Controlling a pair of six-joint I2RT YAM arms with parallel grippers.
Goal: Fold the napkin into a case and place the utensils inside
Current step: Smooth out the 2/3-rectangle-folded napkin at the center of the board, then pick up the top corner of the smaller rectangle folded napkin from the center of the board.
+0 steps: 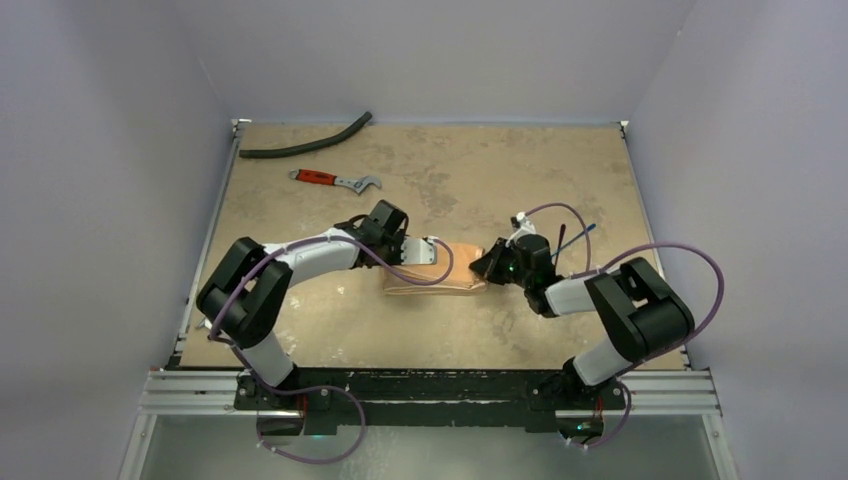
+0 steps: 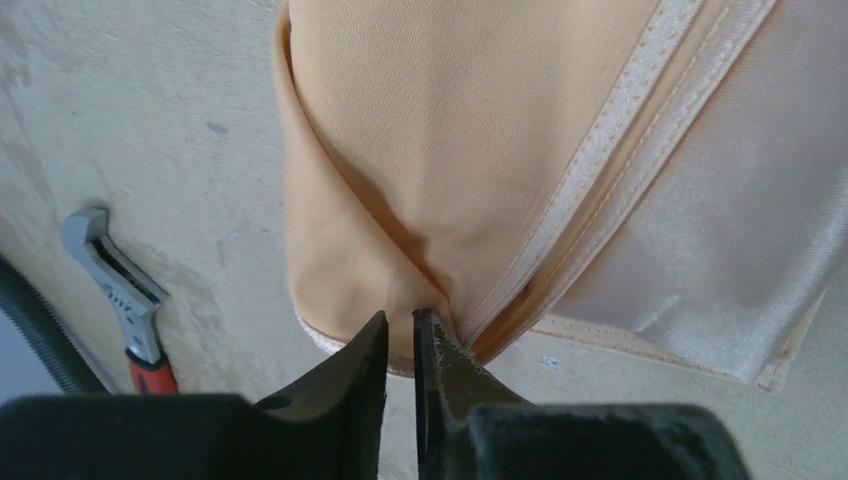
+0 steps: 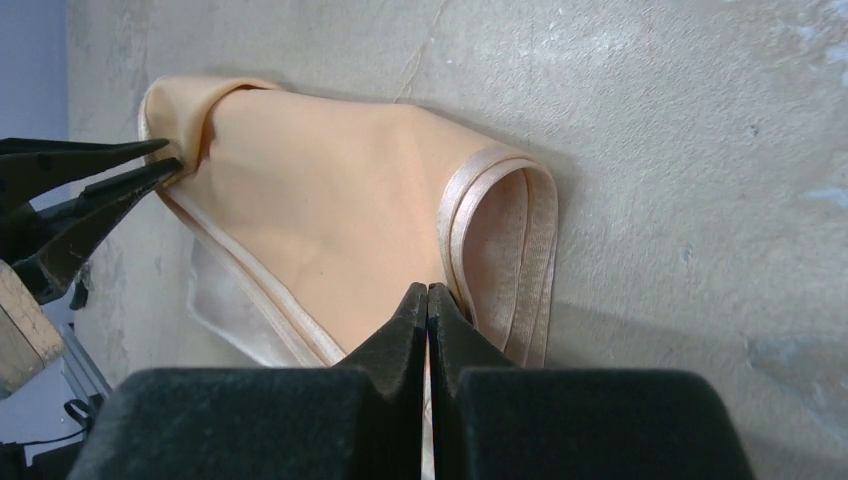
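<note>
One peach-orange napkin (image 1: 440,277), folded into a long, narrow case, lies near the middle of the table (image 1: 450,340), between the two arms. Its long axis runs left to right across the table, with a looped, hemmed end toward the right arm.

The left gripper (image 2: 400,318) meets the case's left end with its jaws a sliver apart, tips at a fold. Whether it pinches the cloth cannot be told. The right gripper (image 3: 428,290) is fully closed, its tips against the cloth beside the looped end, with nothing visibly held.

Two utensils, a blue fork (image 1: 583,232) and a dark spoon (image 1: 562,240), lie outside the case just right of the right gripper. They sit side by side at a slant, partly crossed by that arm's purple cable.

One red-handled wrench (image 1: 335,180) and one curved black hose (image 1: 305,143) lie well apart from the napkin at the table's far left.
</note>
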